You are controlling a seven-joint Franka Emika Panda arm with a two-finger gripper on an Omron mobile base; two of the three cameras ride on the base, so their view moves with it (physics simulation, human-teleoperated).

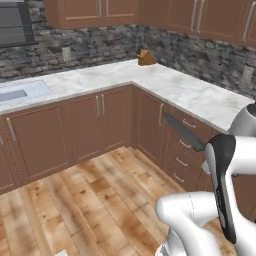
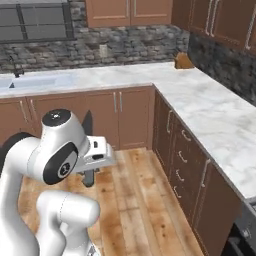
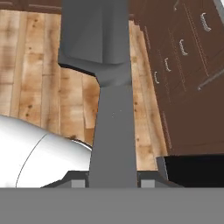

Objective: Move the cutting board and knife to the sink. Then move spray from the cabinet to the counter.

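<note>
Hand (image 3: pixel 113 181) clamped on the knife (image 3: pixel 111 87), a finger tip (image 3: pixel 78 183) at each side of the grey handle in the hand view, blade running up and away from the camera. Held in the air over the wooden floor (image 3: pixel 39 65), clear of everything else. In the left base view, seen as a dark blade (image 1: pixel 182 131) slanting up and left in front of the brown drawers (image 1: pixel 182 150), point upward. In the right base view, mostly hidden behind the white arm, a dark tip above the wrist and a dark stub below it, probably blade and handle, though hard to be sure at that angle.

Farther out, white marble surface (image 1: pixel 175 85) running along two walls and meeting in a corner, with a small brown object (image 1: pixel 145 58) standing in that corner against the stone backsplash. Pale sink (image 1: pixel 20 92) set into the surface at the far left, well apart from the hand. Brown wall cabinets (image 1: pixel 100 12) above, doors shut.
</note>
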